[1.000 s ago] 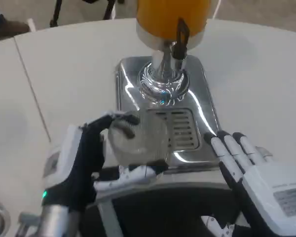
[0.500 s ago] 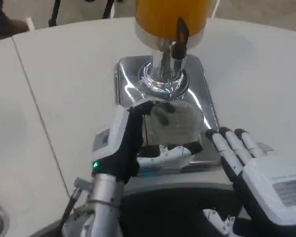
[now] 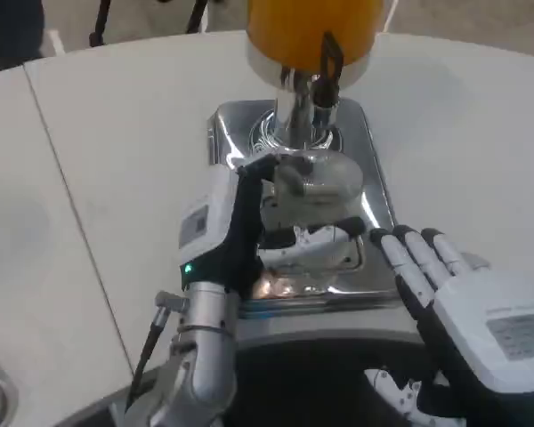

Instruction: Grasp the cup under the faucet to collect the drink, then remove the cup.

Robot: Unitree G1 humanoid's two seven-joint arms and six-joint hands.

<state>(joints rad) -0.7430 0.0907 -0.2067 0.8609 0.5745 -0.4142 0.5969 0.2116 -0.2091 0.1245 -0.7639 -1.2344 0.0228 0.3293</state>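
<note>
Up on the white table (image 3: 116, 133) stood a drink dispenser with an orange tank (image 3: 313, 31) on a shiny metal base (image 3: 374, 191). Its faucet (image 3: 320, 84), a chrome spout with a black lever, hung from the front of the tank. Directly beneath that spout sat the clear cup (image 3: 320, 182), over the base's drip tray. The cup's wall was see-through and hard to make out against the reflections in the metal, so whether it held any drink could not be told.

The left hand (image 3: 249, 227) held the cup. Its white back faced the left side of the picture, its black-and-white thumb (image 3: 316, 238) reached across the near side of the cup, and the fingers curved around the far side near the rim, so the cup sat wrapped in the grasp. The silver forearm (image 3: 200, 356) rose from the lower edge of the picture up to that hand, with a small green light on the wrist.

The right hand (image 3: 463, 311) lay low on the right, near the front right corner of the base, and held nothing. Its fingers (image 3: 409, 267) were stretched out and slightly spread, pointing toward the dispenser, apart from the cup.
</note>
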